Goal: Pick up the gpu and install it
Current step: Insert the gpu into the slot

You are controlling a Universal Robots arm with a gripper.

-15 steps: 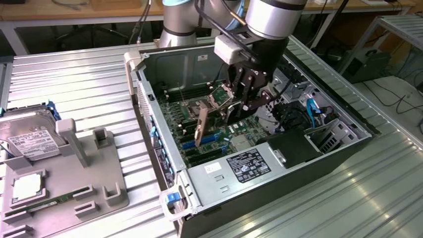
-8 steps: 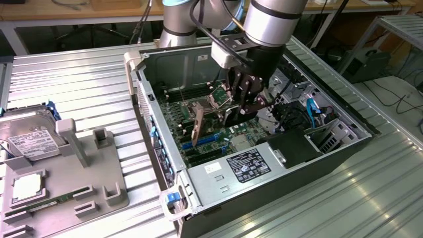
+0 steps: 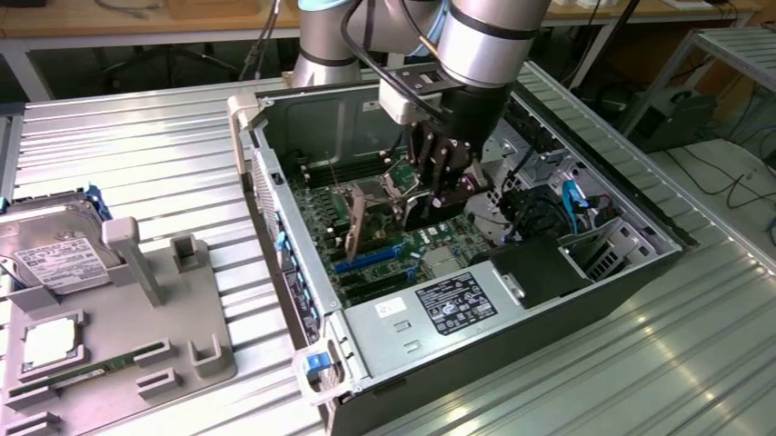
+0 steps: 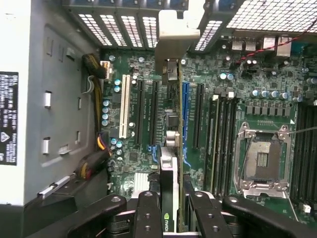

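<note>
Two fingers point(image 4: 148, 215) pinch the gpu point(image 4: 168, 178) — upright, edge-on over the motherboard point(image 4: 247, 79)

gpu point(image 4: 169, 171) over mobo point(image 4: 146, 63), inside case point(image 3: 318, 118)

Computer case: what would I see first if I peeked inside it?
The big silver robot arm reaches down into the open computer case in the middle of the exterior view. Its fingers pinch the gpu, held on edge just above the green motherboard.

bg: ribbed metal table point(image 3: 145, 154) | wood bench point(image 3: 218, 20) rear | cables point(image 3: 728, 177) on floor point(image 3: 758, 227)
</note>
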